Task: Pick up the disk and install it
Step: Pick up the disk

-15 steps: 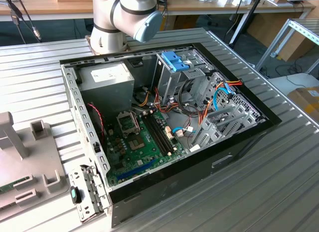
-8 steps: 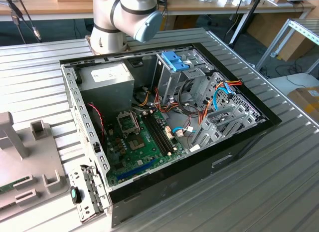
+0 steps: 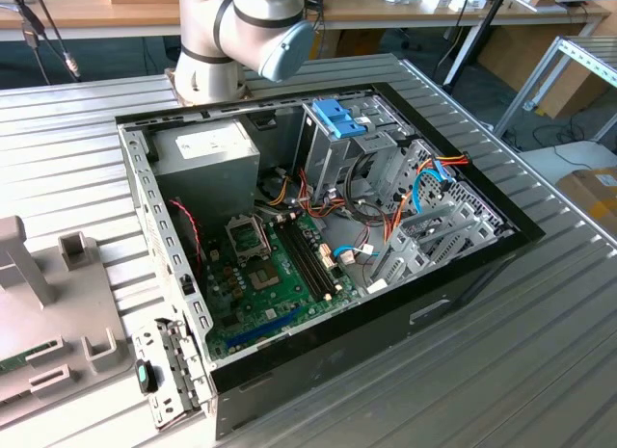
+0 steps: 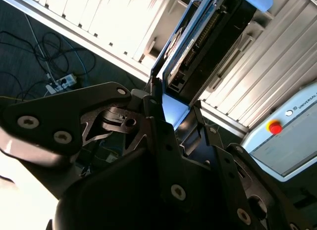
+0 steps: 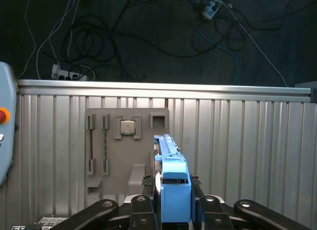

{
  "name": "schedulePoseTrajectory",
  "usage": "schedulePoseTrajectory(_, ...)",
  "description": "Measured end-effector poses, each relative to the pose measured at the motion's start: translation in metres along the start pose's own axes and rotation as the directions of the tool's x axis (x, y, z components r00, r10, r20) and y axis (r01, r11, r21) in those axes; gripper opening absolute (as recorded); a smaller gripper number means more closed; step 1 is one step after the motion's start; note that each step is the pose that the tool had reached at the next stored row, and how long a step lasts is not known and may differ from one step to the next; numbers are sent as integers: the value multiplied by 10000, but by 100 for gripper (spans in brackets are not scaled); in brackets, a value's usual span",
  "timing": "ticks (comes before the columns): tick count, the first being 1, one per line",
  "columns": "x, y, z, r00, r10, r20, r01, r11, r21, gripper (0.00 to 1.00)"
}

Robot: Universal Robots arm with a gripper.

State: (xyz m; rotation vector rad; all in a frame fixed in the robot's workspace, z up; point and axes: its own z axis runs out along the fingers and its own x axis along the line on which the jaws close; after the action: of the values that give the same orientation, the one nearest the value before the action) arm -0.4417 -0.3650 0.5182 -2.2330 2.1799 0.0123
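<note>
Gripper (image 5: 174, 203) tight around blue-framed disk (image 5: 171, 165)

Arm (image 3: 236, 29): grey base segment upright, blue-capped joint turned toward the exterior view's right.
Gripper (image 5: 172, 183): black fingers (image 4: 157, 111) closed on both sides of the disk (image 5: 174, 195).

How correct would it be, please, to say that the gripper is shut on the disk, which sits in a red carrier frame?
Not quite: the carrier frame is bright blue, not red, as the first wrist view shows. The gripper is indeed shut on the disk.
</note>
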Motion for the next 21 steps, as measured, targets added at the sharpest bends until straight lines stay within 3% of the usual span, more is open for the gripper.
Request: schedulePoseTrajectory(21, -11, -169, 1, 10000, 0, 0, 0, 10000, -1, 37)
